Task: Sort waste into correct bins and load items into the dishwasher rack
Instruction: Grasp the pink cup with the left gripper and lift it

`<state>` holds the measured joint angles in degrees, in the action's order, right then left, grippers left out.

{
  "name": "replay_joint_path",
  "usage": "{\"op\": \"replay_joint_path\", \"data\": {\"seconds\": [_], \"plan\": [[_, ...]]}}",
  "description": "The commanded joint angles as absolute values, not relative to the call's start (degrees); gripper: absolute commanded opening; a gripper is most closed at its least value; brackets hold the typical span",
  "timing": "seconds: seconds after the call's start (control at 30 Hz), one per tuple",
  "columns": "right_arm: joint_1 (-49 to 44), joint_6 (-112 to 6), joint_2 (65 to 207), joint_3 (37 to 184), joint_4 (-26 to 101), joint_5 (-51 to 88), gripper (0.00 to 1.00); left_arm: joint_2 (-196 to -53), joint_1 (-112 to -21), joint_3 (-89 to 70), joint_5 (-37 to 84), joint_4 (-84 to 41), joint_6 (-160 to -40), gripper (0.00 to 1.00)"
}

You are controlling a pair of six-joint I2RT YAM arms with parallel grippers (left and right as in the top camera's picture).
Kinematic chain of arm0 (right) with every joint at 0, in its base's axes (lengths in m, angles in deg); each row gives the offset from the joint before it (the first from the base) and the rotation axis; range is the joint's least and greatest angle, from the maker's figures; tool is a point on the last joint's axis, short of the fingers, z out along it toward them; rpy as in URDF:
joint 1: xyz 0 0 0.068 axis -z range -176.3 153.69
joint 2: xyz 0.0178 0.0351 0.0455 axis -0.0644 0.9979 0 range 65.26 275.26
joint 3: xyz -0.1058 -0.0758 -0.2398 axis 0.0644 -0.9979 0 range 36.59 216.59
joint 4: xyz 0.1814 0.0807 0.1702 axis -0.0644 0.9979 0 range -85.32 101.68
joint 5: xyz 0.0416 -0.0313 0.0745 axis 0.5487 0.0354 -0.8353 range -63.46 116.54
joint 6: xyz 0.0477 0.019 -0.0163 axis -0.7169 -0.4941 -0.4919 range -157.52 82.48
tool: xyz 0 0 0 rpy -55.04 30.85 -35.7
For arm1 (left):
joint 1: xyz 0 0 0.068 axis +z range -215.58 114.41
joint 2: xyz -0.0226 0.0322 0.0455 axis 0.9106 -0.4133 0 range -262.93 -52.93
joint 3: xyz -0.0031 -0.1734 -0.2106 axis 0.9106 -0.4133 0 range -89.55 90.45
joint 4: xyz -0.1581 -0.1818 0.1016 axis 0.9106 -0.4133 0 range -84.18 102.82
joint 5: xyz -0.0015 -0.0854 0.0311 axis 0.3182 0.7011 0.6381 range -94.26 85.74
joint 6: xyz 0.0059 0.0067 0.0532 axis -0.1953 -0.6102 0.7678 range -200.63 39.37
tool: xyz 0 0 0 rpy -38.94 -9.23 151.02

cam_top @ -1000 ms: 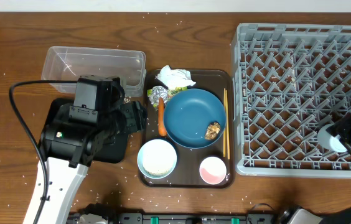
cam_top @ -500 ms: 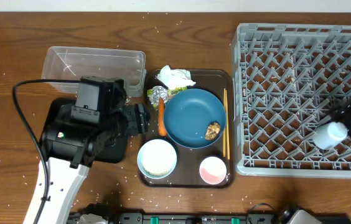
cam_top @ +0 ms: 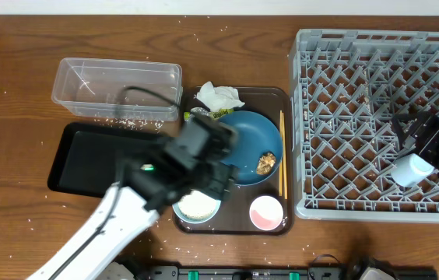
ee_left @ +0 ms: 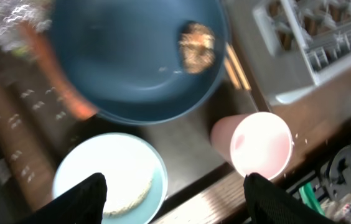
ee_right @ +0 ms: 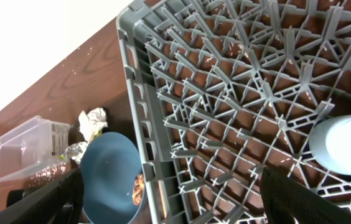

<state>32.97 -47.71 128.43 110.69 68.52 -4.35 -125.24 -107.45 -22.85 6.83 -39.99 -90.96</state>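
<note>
My left gripper (ee_left: 175, 205) is open and empty, hovering over the brown serving tray (cam_top: 278, 97) above the white bowl (ee_left: 110, 180) of rice and the pink-lined cup (ee_left: 259, 144). The blue plate (cam_top: 251, 144) carries a brown food lump (cam_top: 266, 162). An orange carrot piece (ee_left: 57, 81) lies beside the plate. Chopsticks (cam_top: 282, 152) lie right of the plate. The tissue (cam_top: 218, 96) lies at the tray's back. My right gripper (ee_right: 182, 205) is open over the grey rack (cam_top: 359, 70). A blue-lined cup (cam_top: 412, 169) stands upside down in the rack beside it.
The clear tub (cam_top: 118, 82) stands at the back left, the black tray (cam_top: 87, 159) in front of it. Rice grains are scattered over the wooden table. The left arm (cam_top: 196, 159) hides the foil ball in the overhead view; it shows in the right wrist view (ee_right: 76, 151).
My left arm swung right from over the black tray to over the serving tray. My right gripper let go of the cup in the rack and drew back.
</note>
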Motion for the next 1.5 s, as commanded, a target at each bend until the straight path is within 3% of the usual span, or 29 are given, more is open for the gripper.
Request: {"op": "replay_joint_path", "data": {"seconds": [0.0, 0.27, 0.63, 0.9, 1.0, 1.23, 1.3, 1.47], "plan": [[32.49, -47.34, 129.18, 111.19, 68.54, -4.55, 0.84, -129.88, -113.79, -22.35, 3.27, -38.38, -88.84, 0.72], [32.49, -47.32, 130.16, 111.15, 68.76, -4.53, 0.84, -140.06, -123.71, -22.35, 2.35, -33.52, -87.66, 0.70], [32.49, -47.30, 130.14, 111.15, 68.80, -3.24, 0.84, -146.73, -124.43, -22.35, 2.11, -33.07, -86.22, 0.57], [32.49, -47.32, 130.14, 111.15, 68.80, -3.26, 0.84, -148.52, -124.43, -22.35, 2.11, -32.83, -86.20, 0.29], [32.49, -47.32, 130.14, 111.15, 68.80, -3.26, 0.84, -148.52, -124.43, -22.35, 2.11, -32.59, -86.20, 0.06], [32.49, -47.30, 130.14, 111.15, 69.33, -3.26, 0.84, -148.54, -124.43, -22.37, 2.11, -32.45, -86.22, 0.07], [32.49, -47.28, 130.14, 111.15, 69.61, -3.22, 0.84, -148.54, -124.43, -22.70, 2.11, -32.15, -86.22, 0.15], [32.49, -47.28, 130.14, 111.15, 69.79, -3.22, 0.84, -148.56, -124.43, -24.80, 2.15, -31.19, -86.26, 0.16]]}}
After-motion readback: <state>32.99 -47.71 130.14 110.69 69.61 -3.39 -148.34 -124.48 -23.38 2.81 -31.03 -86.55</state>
